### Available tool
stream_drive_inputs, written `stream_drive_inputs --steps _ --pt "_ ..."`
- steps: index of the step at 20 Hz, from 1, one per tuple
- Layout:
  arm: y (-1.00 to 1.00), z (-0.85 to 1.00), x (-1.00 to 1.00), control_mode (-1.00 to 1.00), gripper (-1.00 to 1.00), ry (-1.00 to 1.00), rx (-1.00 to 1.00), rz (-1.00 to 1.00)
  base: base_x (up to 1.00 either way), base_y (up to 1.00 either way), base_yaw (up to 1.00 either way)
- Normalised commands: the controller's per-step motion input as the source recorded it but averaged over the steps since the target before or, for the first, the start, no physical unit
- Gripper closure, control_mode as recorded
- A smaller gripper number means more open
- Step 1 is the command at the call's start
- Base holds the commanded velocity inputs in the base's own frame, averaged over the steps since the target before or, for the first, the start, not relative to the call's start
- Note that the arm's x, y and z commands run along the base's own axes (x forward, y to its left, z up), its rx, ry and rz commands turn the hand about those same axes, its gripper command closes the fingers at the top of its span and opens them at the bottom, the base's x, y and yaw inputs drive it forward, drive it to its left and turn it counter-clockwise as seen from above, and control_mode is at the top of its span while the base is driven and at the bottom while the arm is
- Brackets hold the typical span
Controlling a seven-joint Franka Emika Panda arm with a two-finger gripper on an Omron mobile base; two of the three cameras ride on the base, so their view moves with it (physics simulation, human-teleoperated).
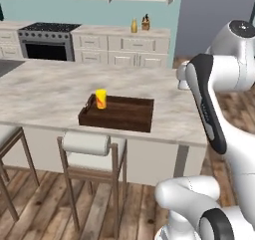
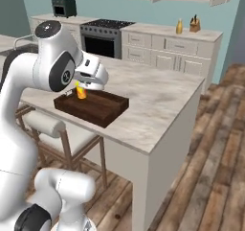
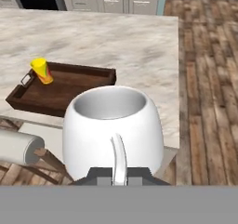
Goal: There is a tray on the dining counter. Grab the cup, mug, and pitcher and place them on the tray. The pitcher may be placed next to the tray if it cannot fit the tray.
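The hand (image 3: 119, 179) is clenched on the mug's (image 3: 113, 128) handle, carrying it above the bench's (image 1: 164, 92) near edge. The cup (image 1: 101, 98) stands in the tray's (image 1: 132, 115) far-left corner. Next: lower the mug onto bare tray beside it.

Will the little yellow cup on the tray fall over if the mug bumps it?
Probably yes. The cup looks tall and narrow, so a nudge could tip it. It stands near the tray's end wall, which might catch it. It seems empty, so likely light.
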Motion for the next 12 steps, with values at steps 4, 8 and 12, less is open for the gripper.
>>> stream_drive_inputs --steps 4,8,12 --pt "0.0 0.0 0.0 1.0 1.0 0.0 0.0 0.0 0.54 0.09 0.07" --pt "0.0 0.0 0.0 1.0 1.0 0.0 0.0 0.0 0.54 0.03 0.09" --pt "0.0 0.0 0.0 1.0 1.0 0.0 0.0 0.0 0.6 0.01 0.09"
